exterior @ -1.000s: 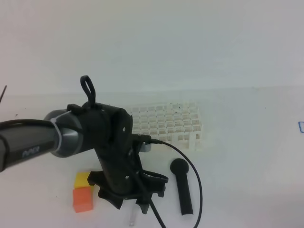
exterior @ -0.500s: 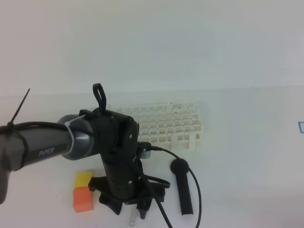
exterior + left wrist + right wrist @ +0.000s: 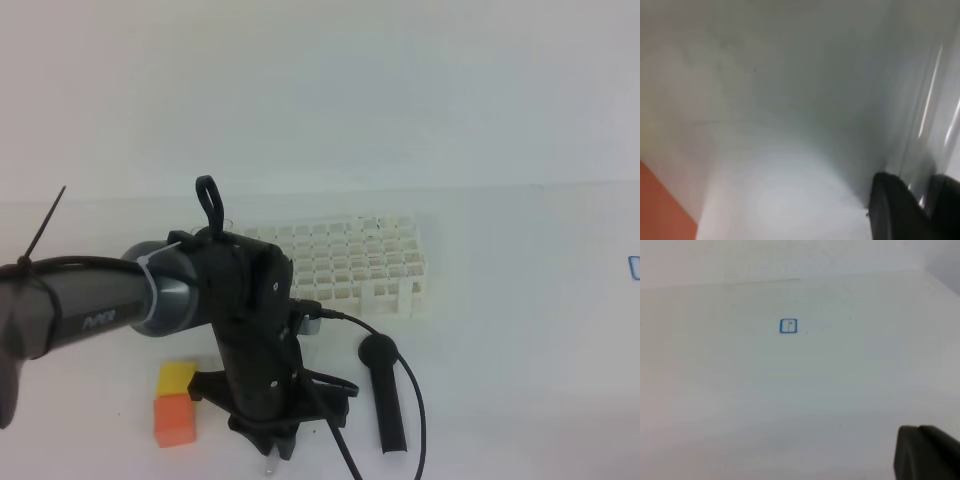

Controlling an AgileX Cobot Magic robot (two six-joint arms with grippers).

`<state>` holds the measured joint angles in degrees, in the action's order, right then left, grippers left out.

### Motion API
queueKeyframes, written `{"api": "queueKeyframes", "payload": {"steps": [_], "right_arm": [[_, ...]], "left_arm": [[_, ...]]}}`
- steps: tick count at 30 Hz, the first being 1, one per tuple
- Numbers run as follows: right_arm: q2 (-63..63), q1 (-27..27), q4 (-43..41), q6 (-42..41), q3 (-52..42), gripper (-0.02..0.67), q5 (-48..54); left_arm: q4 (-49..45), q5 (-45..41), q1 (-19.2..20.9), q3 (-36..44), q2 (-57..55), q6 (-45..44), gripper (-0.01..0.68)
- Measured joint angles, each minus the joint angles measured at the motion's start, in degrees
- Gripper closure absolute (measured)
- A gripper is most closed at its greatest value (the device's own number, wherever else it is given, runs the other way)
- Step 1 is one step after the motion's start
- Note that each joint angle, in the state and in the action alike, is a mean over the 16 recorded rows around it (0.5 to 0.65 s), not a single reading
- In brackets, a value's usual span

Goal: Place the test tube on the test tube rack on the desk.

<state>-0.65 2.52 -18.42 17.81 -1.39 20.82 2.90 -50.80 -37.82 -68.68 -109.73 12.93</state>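
Left wrist view: left gripper clamping blurred, edge-cropped test tube; rack cells showing nothing; right claw closed.

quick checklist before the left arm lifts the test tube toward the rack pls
1. Left gripper shut: ok, its fingers have closed.
2. Test tube between the fingers: ok in the left wrist view, where clear glass runs up from between the dark tips; how firm the grip is, cannot tell.
3. Test tube rack upright with open holes: ok.
4. Path to the rack: cannot tell, the arm hides much of the desk; the black tool lies to the right, the orange block to the left.
5. Right gripper out of the way: ok, over bare desk.
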Motion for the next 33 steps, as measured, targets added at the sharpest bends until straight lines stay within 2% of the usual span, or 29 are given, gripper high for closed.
{"api": "queueKeyframes", "payload": {"steps": [8, 22, 28, 33], "right_arm": [[0.0, 0.0, 0.0, 0.0, 0.0, 0.65, 0.0], [0.0, 0.0, -0.3, -0.1, 0.0, 0.65, 0.0], [0.0, 0.0, -0.5, 0.4, -0.1, 0.65, -1.7], [0.0, 0.0, -0.3, 1.6, -0.2, 0.65, -8.6]], "left_arm": [[-2.4, 5.9, 0.1, -0.3, 6.2, -1.7, 0.673], [-14.2, 15.7, 0.1, 0.0, 20.7, -3.1, 0.673], [-14.5, 17.7, 0.1, 0.3, 24.2, -5.2, 0.673], [-12.2, 18.4, 0.1, 0.3, 26.1, -8.5, 0.673]]}}
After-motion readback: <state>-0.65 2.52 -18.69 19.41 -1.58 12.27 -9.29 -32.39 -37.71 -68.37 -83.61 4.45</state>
